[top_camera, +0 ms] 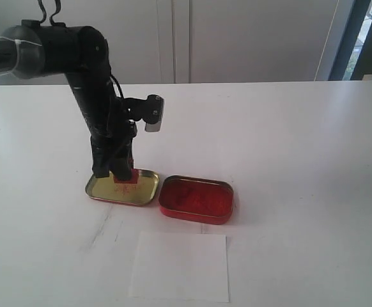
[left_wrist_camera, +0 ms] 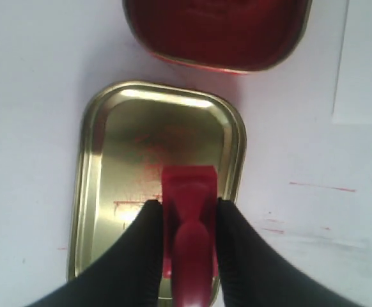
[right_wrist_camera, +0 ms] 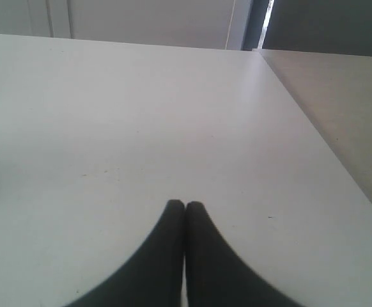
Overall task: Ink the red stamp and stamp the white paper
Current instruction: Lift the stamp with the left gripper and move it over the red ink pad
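Clamping the red stamp point(left_wrist_camera: 187, 185) btwn its jaws, left pincer point(left_wrist_camera: 188, 204) hangs over gold lid point(left_wrist_camera: 96, 160) (right pincer point(right_wrist_camera: 185, 206) closed).

The gold lid point(left_wrist_camera: 93, 160) is thin metal, polished and mirror-glossy, and its smooth floor is smeared with dull red ink. The red stamp point(left_wrist_camera: 189, 192) looks like smooth plastic with a soft sheen. The left gripper point(left_wrist_camera: 187, 206) has 2 black fingers point(left_wrist_camera: 131, 256) of a matt, rubbery-looking material. The red tin point(top_camera: 193, 218) has a glossy lacquered metal wall; the ink paste point(top_camera: 195, 195) in it is matt and grainy. The white paper point(top_camera: 179, 265) is a smooth, matt sheet. The table point(top_camera: 288, 147) is smooth and white — faintly satin.
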